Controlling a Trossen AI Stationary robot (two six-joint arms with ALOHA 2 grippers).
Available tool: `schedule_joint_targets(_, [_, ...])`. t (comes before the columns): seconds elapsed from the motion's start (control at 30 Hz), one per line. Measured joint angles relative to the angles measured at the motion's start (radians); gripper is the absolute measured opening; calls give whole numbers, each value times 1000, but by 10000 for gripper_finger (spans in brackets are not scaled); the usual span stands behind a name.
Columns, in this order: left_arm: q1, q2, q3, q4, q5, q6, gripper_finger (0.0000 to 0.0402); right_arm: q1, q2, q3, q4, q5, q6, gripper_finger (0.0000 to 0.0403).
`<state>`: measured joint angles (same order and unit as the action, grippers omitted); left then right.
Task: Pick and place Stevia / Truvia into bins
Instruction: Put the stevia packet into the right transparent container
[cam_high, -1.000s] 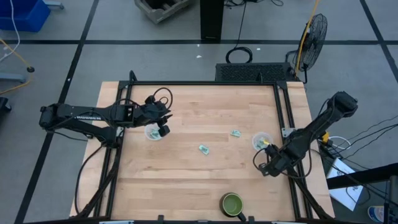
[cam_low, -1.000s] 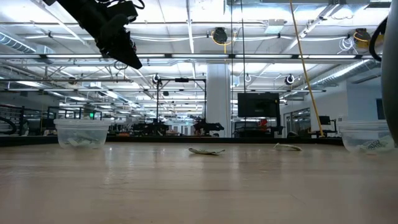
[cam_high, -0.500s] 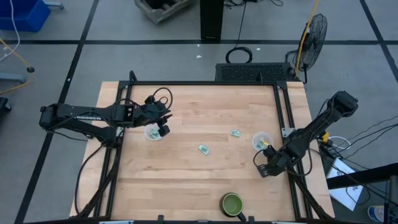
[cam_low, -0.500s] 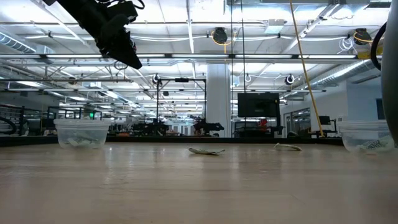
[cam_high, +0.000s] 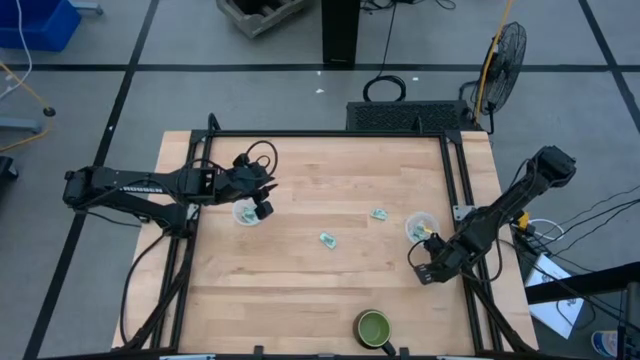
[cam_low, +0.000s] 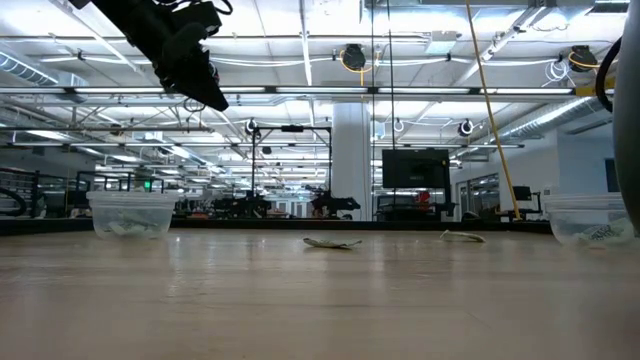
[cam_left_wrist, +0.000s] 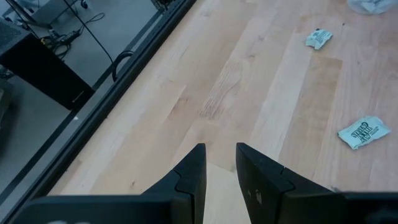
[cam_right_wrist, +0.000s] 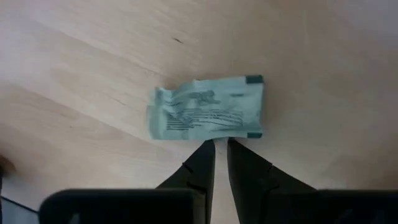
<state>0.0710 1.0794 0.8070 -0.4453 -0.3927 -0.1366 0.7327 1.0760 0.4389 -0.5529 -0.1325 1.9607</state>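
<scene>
My right gripper (cam_high: 422, 272) is low over the table near its right edge, shut but for a slit (cam_right_wrist: 221, 144). Its tips stand at the long edge of a pale green sachet (cam_right_wrist: 208, 115) that lies flat on the wood. My left gripper (cam_high: 262, 208) hangs high above the left cup (cam_high: 244, 214), open by a narrow gap (cam_left_wrist: 221, 158). That cup (cam_low: 131, 213) and the right cup (cam_high: 420, 226) each hold sachets. Two more sachets (cam_high: 327, 239) (cam_high: 379, 213) lie flat mid-table; the left wrist view shows them too (cam_left_wrist: 364, 132) (cam_left_wrist: 319, 38). My right gripper points down at the sachet's long edge (cam_right_wrist: 221, 135) nearest the fingers; I cannot tell whether the fingertips touch it. The sachet lies flat on the table.
A green dark-rimmed mug (cam_high: 373, 326) stands near the table's near edge. Black frame rails run along the table's left (cam_high: 185, 250) and right (cam_high: 462, 190) sides. Bare wood lies toward the near left corner.
My right gripper has shifted a little toward the table's left. My left arm has kept still, and no sachet has moved.
</scene>
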Motion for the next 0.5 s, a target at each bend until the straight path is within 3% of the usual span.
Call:
schedule_joint_targets(0.13, [0,0,0,0,0,0,95,-1,-41,26,-4,80,-9,37])
schedule_joint_targets(0.5, [0,0,0,0,0,1,95,0,-123,44,-50,88,-13,71])
